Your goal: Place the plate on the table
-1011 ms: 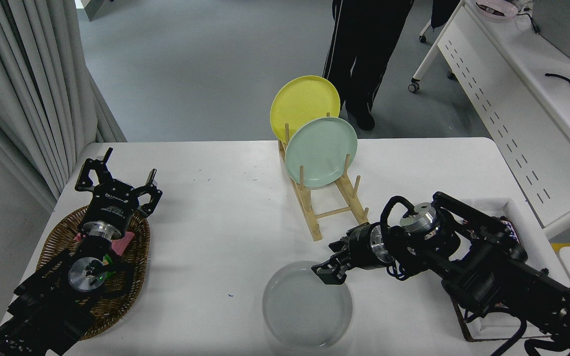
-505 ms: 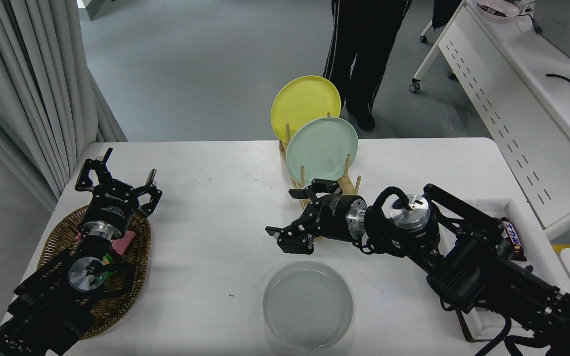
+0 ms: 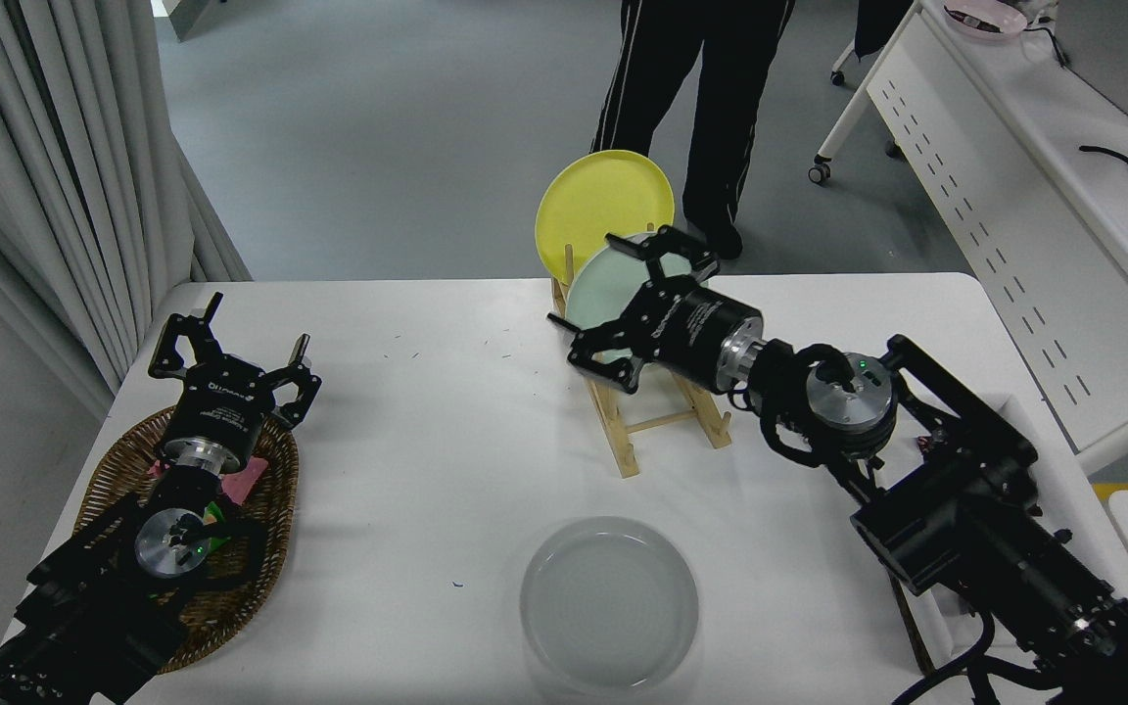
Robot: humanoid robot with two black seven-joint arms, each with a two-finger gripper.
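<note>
The light grey plate [image 3: 609,605] lies flat on the white table [image 3: 427,431] near the front edge. My right gripper [image 3: 631,305] is open and empty, raised far from the grey plate, in front of the mint green plate [image 3: 591,294] that stands in the wooden rack [image 3: 657,416]. Its fingers spread on either side of that plate's face. A yellow plate [image 3: 598,201] stands behind it in the same rack. My left gripper [image 3: 231,357] is open and parked at the lower left over a wicker basket [image 3: 260,534].
A person's legs [image 3: 691,108] stand beyond the table's far edge, behind the rack. A white desk with a slotted side panel [image 3: 1014,215] is at the right. A white tray [image 3: 1014,411] lies under my right arm at the table's right edge.
My right gripper has let go of the grey plate, opened, and swung up and away from it to the mint green plate in the rack. The person has shifted their stance.
</note>
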